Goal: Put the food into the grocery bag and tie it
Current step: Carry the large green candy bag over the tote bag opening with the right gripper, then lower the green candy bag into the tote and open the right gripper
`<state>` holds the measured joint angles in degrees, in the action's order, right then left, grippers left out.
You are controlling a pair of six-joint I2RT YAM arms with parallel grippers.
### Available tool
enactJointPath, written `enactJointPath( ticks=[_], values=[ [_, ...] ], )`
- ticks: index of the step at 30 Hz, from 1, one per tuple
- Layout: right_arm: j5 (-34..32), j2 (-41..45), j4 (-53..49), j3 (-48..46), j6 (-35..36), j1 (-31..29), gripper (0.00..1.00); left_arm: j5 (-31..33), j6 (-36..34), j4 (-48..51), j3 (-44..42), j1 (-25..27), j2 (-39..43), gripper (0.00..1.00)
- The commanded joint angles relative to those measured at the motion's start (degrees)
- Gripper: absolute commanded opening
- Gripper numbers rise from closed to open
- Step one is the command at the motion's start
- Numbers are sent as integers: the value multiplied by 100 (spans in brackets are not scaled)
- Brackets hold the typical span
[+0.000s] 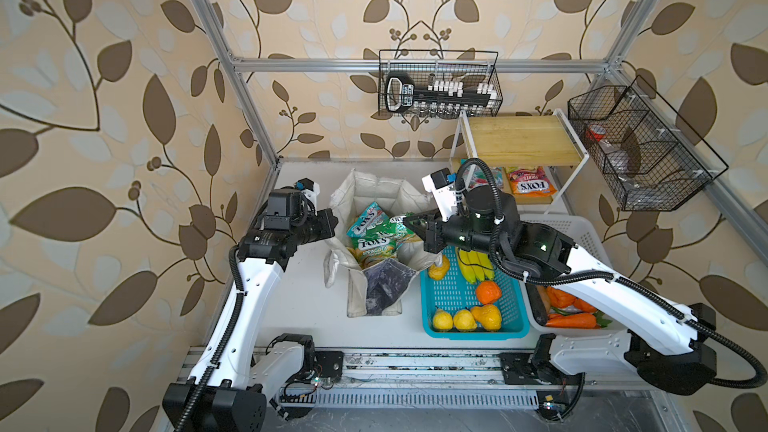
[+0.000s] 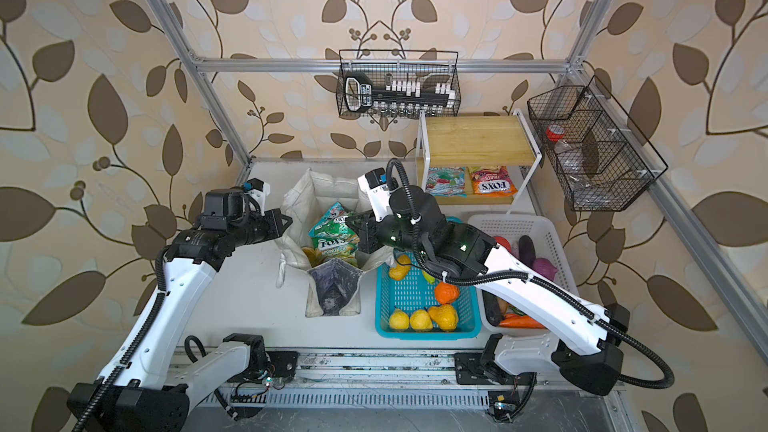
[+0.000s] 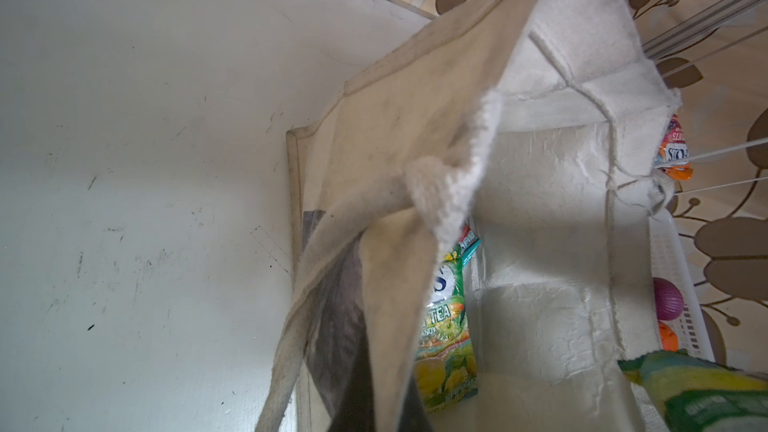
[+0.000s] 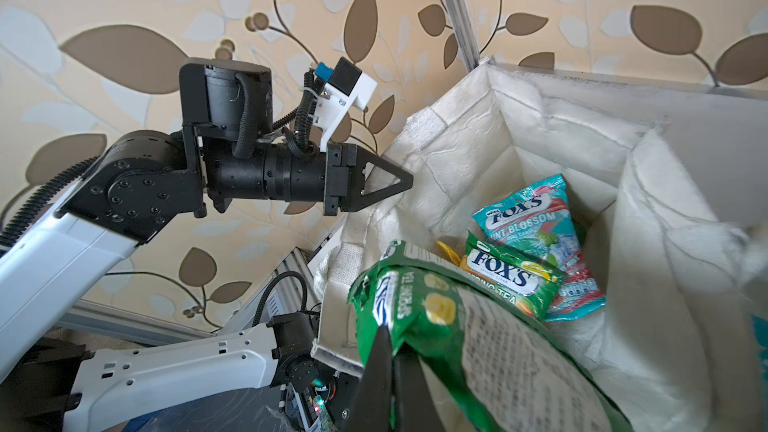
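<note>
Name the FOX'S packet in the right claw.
The green-white packet, pinched by the right claw over the bag; the teal packet and yellow-green packet lie inside.

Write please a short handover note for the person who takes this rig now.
Left pincer: shut on the rim of the grocery bag, holding it open.
Right pincer: shut on the green-white packet, above the bag's mouth.
Done: teal-red packet and yellow-green packet lie inside the bag.
To do: release the held packet, then tie the bag.
</note>
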<state>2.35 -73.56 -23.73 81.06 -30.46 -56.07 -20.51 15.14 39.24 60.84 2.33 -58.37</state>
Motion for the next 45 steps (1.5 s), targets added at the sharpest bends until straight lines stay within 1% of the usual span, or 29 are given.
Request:
enactJointPath(
  ticks=[1, 9, 12, 15, 18, 23, 26, 28, 30, 32, 35, 39, 41, 43, 45],
  values=[
    [88, -118, 637, -186, -155, -132, 0, -94, -97, -251, 15, 65, 210, 0],
    [326, -561, 1223, -437, -386, -132, 0, -107, -88, -251, 8, 62, 199, 0],
    [787, -819, 1272, -422, -589, 32, 0, 41, -92, -205, 15, 59, 203, 0],
    [752, -968, 1379, -521, -667, 97, 0, 20, -88, -215, 11, 66, 188, 0],
    [956, -1171, 1463, -546, -775, 220, 0, 25, -87, -188, 24, 66, 168, 0],
    [1093, -1531, 1793, -684, -1025, 492, 0, 47, -93, -208, 7, 66, 194, 0],
    [938, -1771, 1788, -644, -1006, 617, 0, -4, -88, -215, 12, 68, 186, 0],
    [1042, -1956, 1875, -614, -1056, 729, 0, 21, -82, -216, 10, 71, 177, 0],
    [1077, -2150, 1973, -538, -1103, 811, 5, 13, -90, -198, 11, 71, 173, 0],
    [960, -2329, 1986, -415, -1092, 839, 14, 74, -82, -198, 11, 67, 192, 0],
    [743, -2477, 2123, -348, -1157, 861, 23, 247, -84, -164, 8, 66, 194, 0],
    [514, -2497, 2170, -307, -1158, 829, 31, 250, -89, -154, 16, 66, 186, 0],
    [476, -2480, 2111, -273, -1105, 811, 34, 254, -84, -162, 12, 66, 186, 0],
    [-28, -2277, 1681, -99, -677, 672, 47, 263, -81, -145, 16, 66, 163, 0],
    [-281, -2146, 1436, 7, -435, 595, 55, 393, -40, -141, 13, 66, 159, 0]
  ],
)
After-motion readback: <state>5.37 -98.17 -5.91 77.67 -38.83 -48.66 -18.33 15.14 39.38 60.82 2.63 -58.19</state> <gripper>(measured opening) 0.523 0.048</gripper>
